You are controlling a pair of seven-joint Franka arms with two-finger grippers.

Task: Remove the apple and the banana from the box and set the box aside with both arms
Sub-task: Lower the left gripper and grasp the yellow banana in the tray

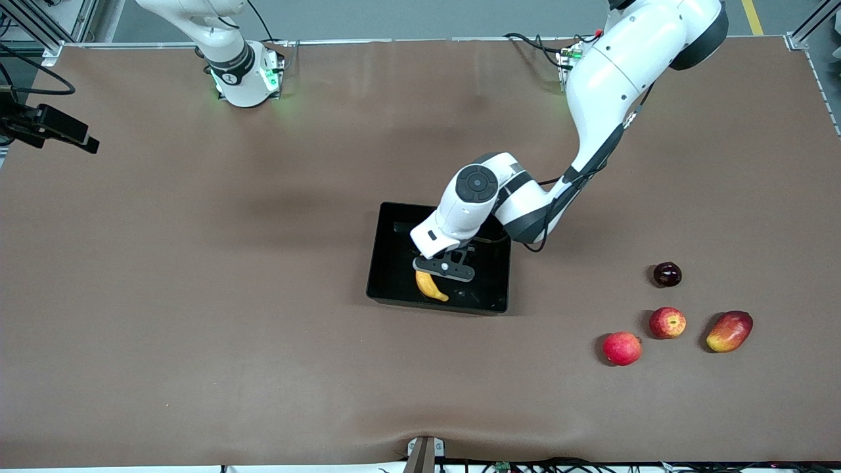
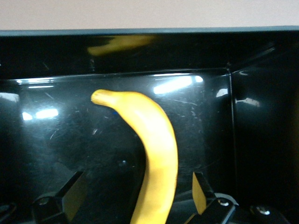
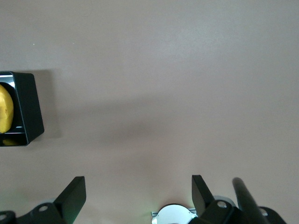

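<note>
The black bin (image 1: 376,263) stands mid-table. The yellow banana (image 1: 430,287) lies in it, near the wall closest to the front camera. My left gripper (image 1: 444,268) is at about the height of the bin's rim, over the banana. In the left wrist view the gripper (image 2: 138,186) is open, and the banana (image 2: 154,140) lies between the fingers (image 2: 200,191) with a gap on each side, on the bin's glossy floor (image 2: 252,140). The streaked red apple (image 1: 667,322) sits on the table toward the left arm's end. My right gripper (image 3: 138,189) is open and empty over bare table, at the left edge of the front view.
A plain pinkish-red fruit (image 1: 621,348), a red-and-yellow mango (image 1: 729,331) and a dark red fruit (image 1: 667,274) lie round the apple. The right wrist view shows a corner of the bin (image 3: 28,107) with the banana (image 3: 4,112) in it.
</note>
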